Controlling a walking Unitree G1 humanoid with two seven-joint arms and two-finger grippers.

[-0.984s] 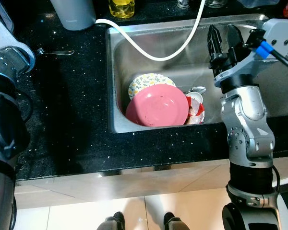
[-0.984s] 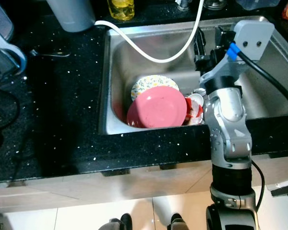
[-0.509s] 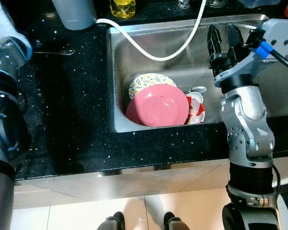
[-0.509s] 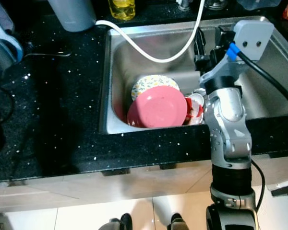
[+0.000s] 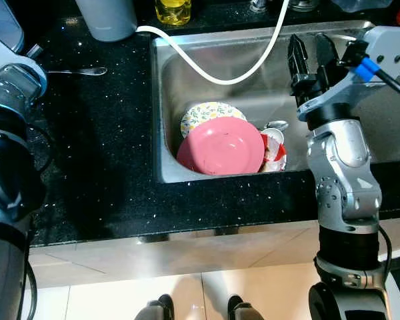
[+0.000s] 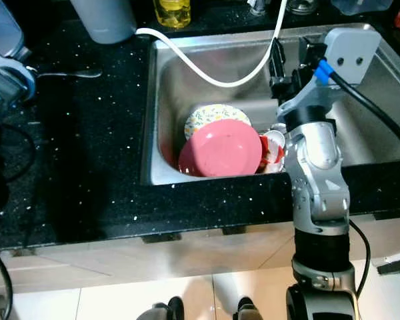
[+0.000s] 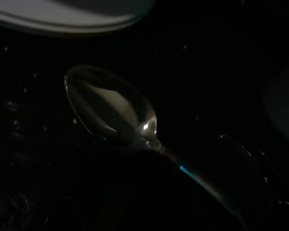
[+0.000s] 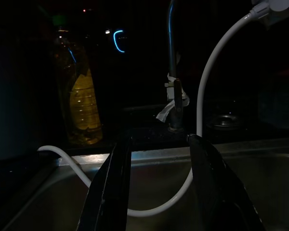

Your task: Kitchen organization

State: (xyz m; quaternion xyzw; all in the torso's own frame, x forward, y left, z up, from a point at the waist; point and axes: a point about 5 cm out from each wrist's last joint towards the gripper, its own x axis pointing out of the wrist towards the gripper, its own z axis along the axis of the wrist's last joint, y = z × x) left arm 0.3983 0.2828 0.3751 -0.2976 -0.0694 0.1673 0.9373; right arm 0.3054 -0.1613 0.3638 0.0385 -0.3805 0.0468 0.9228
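— What is lying nearest the robot?

— Pale floor tiles [image 5: 187, 293] are showing at the bottom, with the robot's own black feet [image 5: 159, 308] standing on them. Above them the black speckled stone worktop [image 5: 100, 173] is running across, and a stainless steel sink [image 5: 187, 87] is sitting sunk into it.

— And what is sitting in the sink?

— A round pink plate [image 5: 221, 146] is leaning at the near end, overlapping a white plate with a yellow floral pattern [image 5: 201, 113] behind it. Just beside the pink plate, red and white crockery [image 5: 275, 148] is lying jumbled. A white hose [image 5: 213, 75] is curving across the basin from the far side.

— Where are the grippers?

— The right gripper [image 5: 309, 50] is hovering over the sink, beyond the crockery, its two black fingers spread apart and pinching nothing. The left gripper is hanging close over a shiny metal spoon [image 7: 113, 110] on the worktop, left of the sink; I cannot tell how its fingers are standing.

— Farther back?

— A grey cylindrical container [image 5: 107, 17] and a clear bottle of yellow liquid [image 5: 171, 10] are standing along the far edge, with a dark tap stem [image 8: 173, 86] rising behind the basin.
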